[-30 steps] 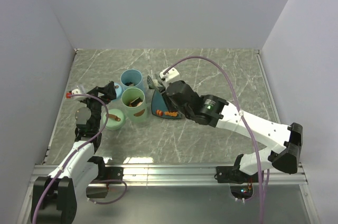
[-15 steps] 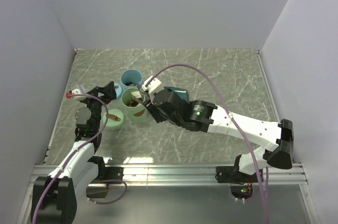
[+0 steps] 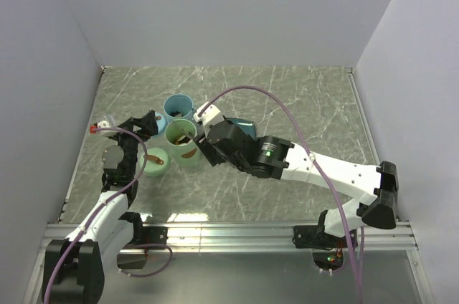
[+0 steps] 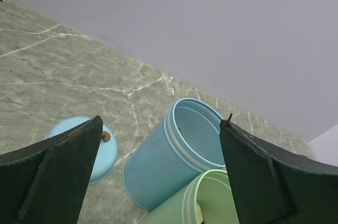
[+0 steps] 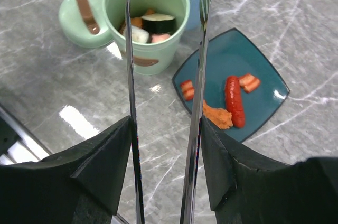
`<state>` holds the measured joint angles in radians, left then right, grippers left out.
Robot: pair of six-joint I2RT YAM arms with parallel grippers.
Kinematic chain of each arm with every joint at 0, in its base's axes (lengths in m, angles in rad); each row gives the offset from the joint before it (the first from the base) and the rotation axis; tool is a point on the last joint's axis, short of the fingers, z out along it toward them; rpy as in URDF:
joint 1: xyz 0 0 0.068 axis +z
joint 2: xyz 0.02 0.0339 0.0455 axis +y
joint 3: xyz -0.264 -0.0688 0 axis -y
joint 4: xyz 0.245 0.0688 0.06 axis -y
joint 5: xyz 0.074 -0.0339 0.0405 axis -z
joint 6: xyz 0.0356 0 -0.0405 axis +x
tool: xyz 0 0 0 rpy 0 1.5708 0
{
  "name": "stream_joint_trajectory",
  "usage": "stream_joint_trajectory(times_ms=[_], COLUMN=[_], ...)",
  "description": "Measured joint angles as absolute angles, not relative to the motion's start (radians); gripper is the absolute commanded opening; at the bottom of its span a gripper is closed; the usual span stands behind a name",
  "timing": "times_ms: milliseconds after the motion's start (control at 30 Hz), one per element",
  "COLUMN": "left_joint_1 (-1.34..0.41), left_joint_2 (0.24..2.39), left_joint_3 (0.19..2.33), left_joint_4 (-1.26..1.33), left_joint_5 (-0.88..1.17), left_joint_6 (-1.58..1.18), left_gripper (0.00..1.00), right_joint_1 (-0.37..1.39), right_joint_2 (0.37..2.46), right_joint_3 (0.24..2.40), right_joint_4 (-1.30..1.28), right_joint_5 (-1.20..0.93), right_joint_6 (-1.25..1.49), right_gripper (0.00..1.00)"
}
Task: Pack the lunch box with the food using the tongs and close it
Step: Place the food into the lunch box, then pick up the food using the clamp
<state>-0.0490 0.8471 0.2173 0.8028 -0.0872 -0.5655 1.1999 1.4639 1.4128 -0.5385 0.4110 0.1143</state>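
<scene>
Right gripper (image 5: 165, 129) is clasping tongs (image 5: 129, 76), tips standing apart over green cup (image 5: 169, 49); some food (image 5: 153, 23) is sitting inside. Sausage (image 5: 233, 101) and bits are waiting on teal plate (image 5: 253, 55), cup's 4 o'clock. Left gripper (image 4: 161, 129) is hanging wide, empty. Lid (image 5: 84, 18) off, closing left.

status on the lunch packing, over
Left gripper open, empty. Right gripper holding tongs, tips spread over green cup. Sausage, orange bits on plate. No obstruction.

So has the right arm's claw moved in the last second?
Yes. The right gripper, holding the tongs, has swung left, from over the teal plate to above the green cup, which stayed put.
</scene>
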Motion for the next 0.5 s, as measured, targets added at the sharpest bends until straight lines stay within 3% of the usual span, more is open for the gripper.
stream_joint_trajectory(times_ms=[300,500], left_joint_1=[-0.049,-0.049], left_joint_2=[0.846,0.846], left_joint_3=[0.217,0.217], left_joint_4=[0.803,0.803], left_joint_5=[-0.087,-0.087], left_joint_6=[-0.566,-0.566], left_gripper=[0.99,0.99], right_joint_1=[1.180,1.069], right_joint_2=[1.338,1.341], right_joint_3=[1.252,1.157], right_joint_4=[-0.543,-0.553], right_joint_5=[0.502,0.501], right_joint_6=[0.203,0.250], right_gripper=[0.62,0.62])
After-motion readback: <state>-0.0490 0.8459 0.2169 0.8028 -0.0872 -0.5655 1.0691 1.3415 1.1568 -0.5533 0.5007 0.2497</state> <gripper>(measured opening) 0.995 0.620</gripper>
